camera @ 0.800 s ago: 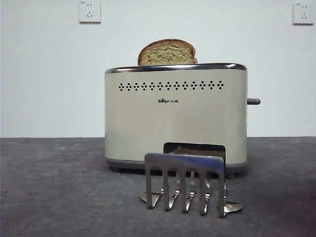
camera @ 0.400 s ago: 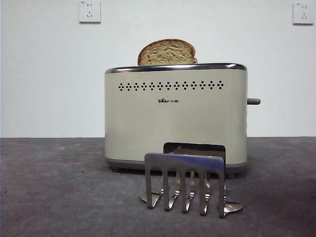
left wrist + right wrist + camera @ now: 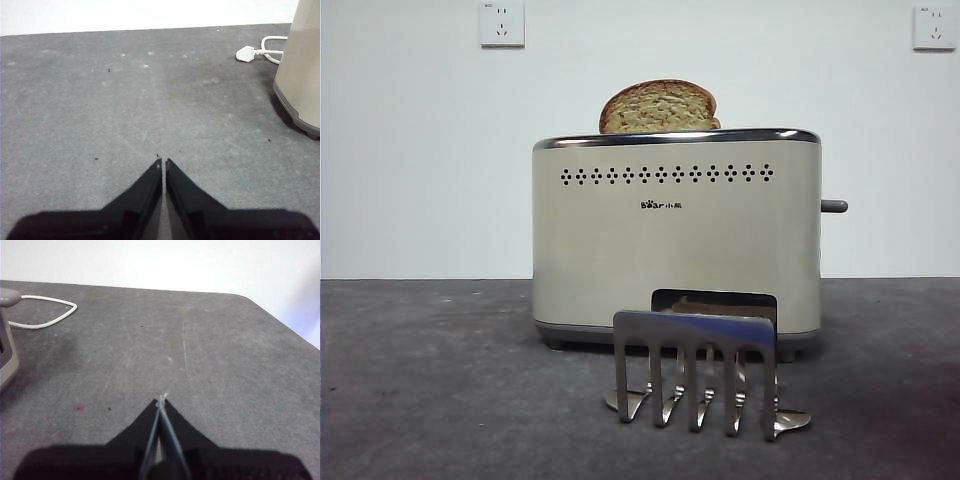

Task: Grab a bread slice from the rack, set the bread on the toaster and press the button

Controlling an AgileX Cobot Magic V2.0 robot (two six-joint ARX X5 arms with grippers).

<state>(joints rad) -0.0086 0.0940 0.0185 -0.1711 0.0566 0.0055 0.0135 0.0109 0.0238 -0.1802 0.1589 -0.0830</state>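
Off to the side of your closed, empty left pincer (image 3: 162, 162) sits the toaster (image 3: 675, 235) with the slice of bread (image 3: 658, 107) already poking out, so next you probably swing the equally shut right pincer (image 3: 161, 402) onto the button (image 3: 834, 206) and push down.

On the toaster (image 3: 675, 235) in front of me, there's a small dark logo (image 3: 661, 204) under the row of dot holes: it reads "Bear", then two tiny characters I can't make out. Nothing else readable anywhere.
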